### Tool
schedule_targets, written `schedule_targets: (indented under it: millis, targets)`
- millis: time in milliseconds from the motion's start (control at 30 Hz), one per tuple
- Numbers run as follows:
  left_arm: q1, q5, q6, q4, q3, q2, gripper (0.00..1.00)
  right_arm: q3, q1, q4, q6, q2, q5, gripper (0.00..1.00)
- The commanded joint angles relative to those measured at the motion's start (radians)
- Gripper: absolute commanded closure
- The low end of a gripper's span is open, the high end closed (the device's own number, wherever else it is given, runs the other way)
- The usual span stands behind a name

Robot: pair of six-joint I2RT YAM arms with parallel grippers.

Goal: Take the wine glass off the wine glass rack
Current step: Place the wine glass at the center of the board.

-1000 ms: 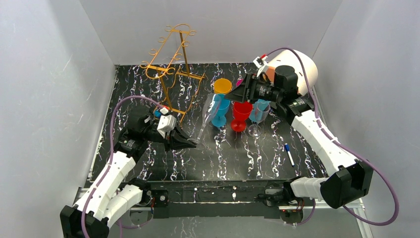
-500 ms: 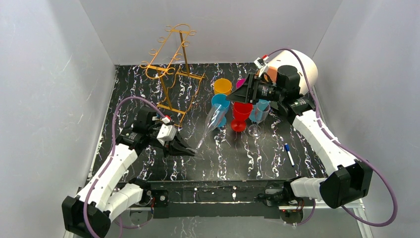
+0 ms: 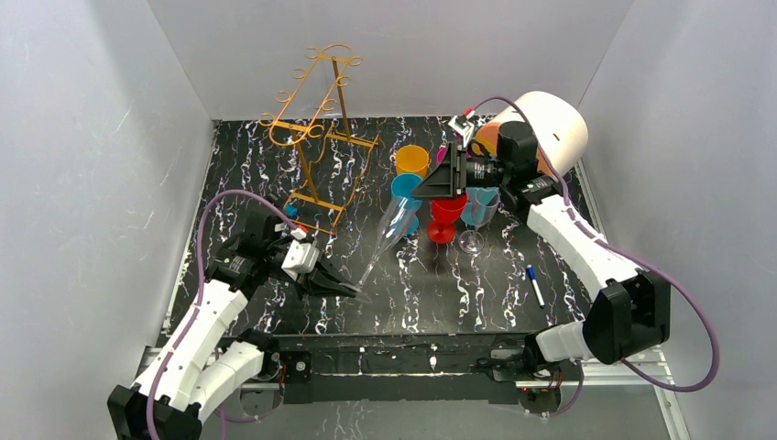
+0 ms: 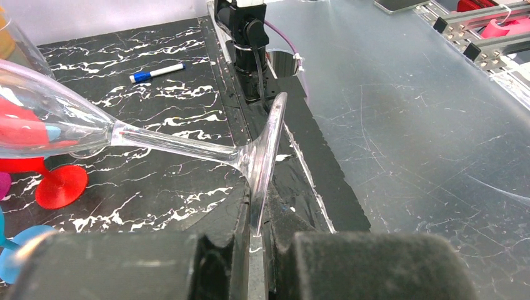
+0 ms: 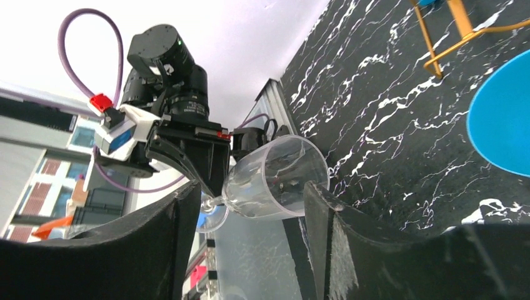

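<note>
Clenched on the foot of the glass (image 3: 391,231): L tool (image 4: 256,250). In L wrist view, foot disc edge-on, nipped at its lower rim betw. both pads (image 4: 369,265), no gap either side. Stem slanting up-left from there to the bowl.

Glass off the rack (image 3: 316,124), in the air over mid table (image 3: 476,302), tilted steeply. Foot low and toward front at L tool, bowl high, mouth toward back-right. Rack upright at back-left of table, well apart from glass and from both tools.

R tool (image 5: 247,197): released, fingers spread wide, aimed at glass mouth from back-right. In R wrist view, bowl framed in the gap betw. fingers, mouth toward cam, L tool beyond it at the foot. Clear space on left side of bowl. On right side, rim overlapped by finger; touching or not, can't tell. From above, R tool tip just beside bowl mouth.

Behind and right of glass, standing on table in a tight cluster:
- Orange cup (image 3: 412,159), rearmost.
- Blue cup (image 3: 403,188), just in front of orange, partly behind glass bowl.
- Red cup (image 3: 446,213), right of blue.
- Tinted glass (image 3: 476,209), right of red, nearly touching it.

R tool above this cluster. White drum (image 3: 554,124) at back-right corner. Marker (image 3: 534,285) flat on table at front-right, well apart from cluster.
</note>
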Motion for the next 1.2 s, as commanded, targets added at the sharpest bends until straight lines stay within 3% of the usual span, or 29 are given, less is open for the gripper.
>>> schedule_targets:
  millis: [0, 233, 667, 767, 867, 933, 1167]
  targets:
    - [-0.004, 0.055, 0.022, -0.027, 0.018, -0.018, 1.00, 0.046, 0.040, -0.022, -0.060, 0.036, -0.077, 0.35]
    - [-0.004, 0.010, 0.019, -0.069, 0.024, -0.021, 1.00, 0.055, 0.081, 0.009, -0.057, 0.046, -0.098, 0.51]
    - [-0.004, -0.029, 0.087, -0.150, 0.041, -0.020, 1.00, 0.036, 0.141, 0.028, -0.130, 0.012, -0.194, 0.60]
    - [-0.004, -0.064, 0.096, -0.155, 0.048, -0.019, 1.00, 0.070, 0.140, -0.107, -0.175, 0.044, -0.123, 0.63]
    - [-0.004, -0.098, 0.100, -0.155, 0.042, -0.012, 1.00, 0.106, 0.143, -0.150, -0.175, 0.090, -0.173, 0.68]
    - [-0.005, -0.107, 0.100, -0.162, 0.047, -0.006, 1.00, 0.098, 0.151, -0.127, -0.148, 0.094, -0.188, 0.62]
    - [-0.004, -0.209, 0.118, -0.181, 0.056, -0.024, 1.00, 0.083, 0.167, -0.077, -0.120, 0.084, -0.197, 0.57]
